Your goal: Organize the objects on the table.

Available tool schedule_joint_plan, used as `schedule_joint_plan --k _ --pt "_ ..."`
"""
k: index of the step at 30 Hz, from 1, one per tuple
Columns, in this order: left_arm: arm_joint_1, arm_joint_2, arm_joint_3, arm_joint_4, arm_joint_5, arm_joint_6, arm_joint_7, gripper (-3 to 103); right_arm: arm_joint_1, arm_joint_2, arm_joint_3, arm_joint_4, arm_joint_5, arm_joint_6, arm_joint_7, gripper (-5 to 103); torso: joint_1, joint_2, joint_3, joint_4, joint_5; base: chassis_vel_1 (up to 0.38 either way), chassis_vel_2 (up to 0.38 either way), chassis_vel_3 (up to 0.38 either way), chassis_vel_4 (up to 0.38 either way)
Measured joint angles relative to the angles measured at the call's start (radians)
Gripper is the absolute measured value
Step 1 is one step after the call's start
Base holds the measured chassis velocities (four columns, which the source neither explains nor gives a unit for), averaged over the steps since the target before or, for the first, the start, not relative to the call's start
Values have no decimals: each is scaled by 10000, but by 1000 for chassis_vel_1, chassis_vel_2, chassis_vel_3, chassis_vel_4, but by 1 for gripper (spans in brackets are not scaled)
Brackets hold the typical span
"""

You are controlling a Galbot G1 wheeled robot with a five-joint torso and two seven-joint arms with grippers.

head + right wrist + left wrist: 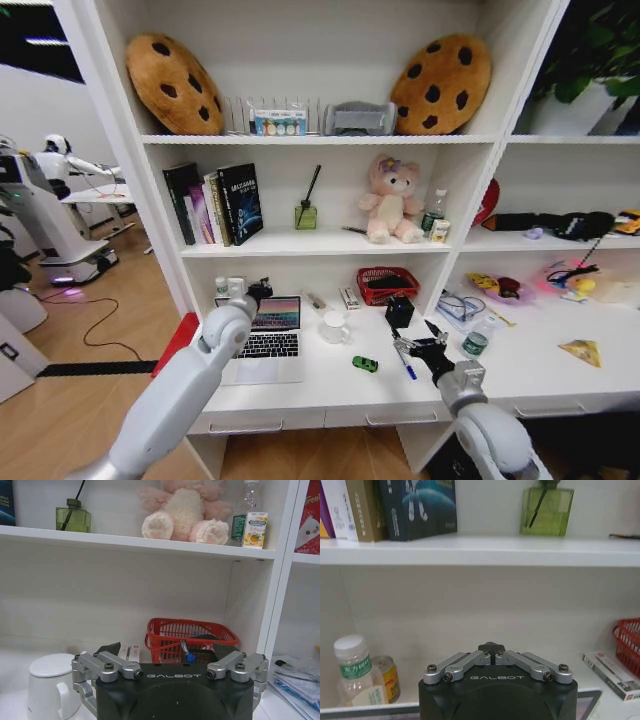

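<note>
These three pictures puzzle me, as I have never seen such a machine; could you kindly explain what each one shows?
It is a two-armed robot on wheels. The wide picture comes from a camera on its head, looking down at a white desk under shelves. The other two come from cameras on its wrists. The left gripper hovers over the laptop, jaws shut and empty. The right gripper hovers near a pen, jaws open and empty. Also on the desk: a mug, a green toy car, a black pen holder and a red basket.
</note>
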Motion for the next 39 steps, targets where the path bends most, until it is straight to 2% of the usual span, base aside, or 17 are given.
schedule_joint_plan --k 9,13,16,19,23,24,26,29,31,32,33,35,36,37,38,39 --pt "-173 265 3 440 -258 400 -144 0 53 137 20 -180 12 50 30 100 -1 0 0 1 -1 0 0 0 0" --pt "53 591 -26 79 -402 471 -138 0 24 149 20 -231 -20 69 61 100 -1 0 0 1 -2 0 0 0 0" --pt "717 963 -42 -795 -491 467 -289 0 14 146 2 -237 -20 70 126 100 -1 1 -2 1 -1 0 0 0 0" --pt "890 1027 -51 -942 -540 467 -353 0 9 145 -6 -238 -19 70 133 100 -2 1 -2 -1 0 0 0 0 0" --pt "2312 1366 -369 -2009 -991 463 -777 0 -48 168 -46 -257 -40 72 143 100 -2 1 -2 2 -2 0 0 0 0" --pt "2312 1366 -369 -2009 -991 463 -777 0 -48 168 -46 -257 -40 72 143 100 -2 1 -2 2 -2 0 0 0 0" --pt "3214 1452 -629 -2474 -1289 453 -990 0 -114 267 -131 -362 -201 132 131 100 -3 2 -2 0 1 0 0 0 0" --pt "3700 1449 -781 -2549 -1294 452 -1035 0 -152 331 -201 -409 -298 180 112 100 -3 2 -2 -1 -1 0 0 0 0" --pt "4936 1262 -1300 -2578 -954 449 -959 0 -229 476 -398 -465 -490 236 77 100 -3 2 -2 1 -2 0 0 0 0" --pt "4936 1262 -1300 -2578 -954 449 -959 0 -229 476 -398 -465 -490 236 77 100 -3 2 -2 1 -2 0 0 0 0" --pt "5303 1160 -1497 -2573 -687 449 -790 0 -249 497 -457 -465 -534 248 70 100 -2 2 -2 1 -2 0 0 0 0" --pt "5823 907 -2065 -2507 202 152 243 0 -265 498 -530 -404 -561 261 58 100 -3 2 -2 3 0 0 0 0 0" --pt "5823 907 -2065 -2507 202 152 243 0 -265 498 -530 -404 -561 261 58 100 -3 2 -2 3 0 0 0 0 0" --pt "5966 732 -2570 -2364 1232 -548 1618 3 -269 472 -552 -281 -545 262 54 100 -3 2 -1 2 -5 0 0 0 0" --pt "5991 643 -2961 -2241 2015 -1166 2488 3 -281 457 -553 -191 -534 262 54 100 -3 2 -1 -1 -6 0 0 0 0" --pt "5991 643 -2961 -2241 2015 -1166 2488 3 -281 457 -553 -191 -534 262 54 100 -3 2 -1 -1 -6 0 0 0 0"
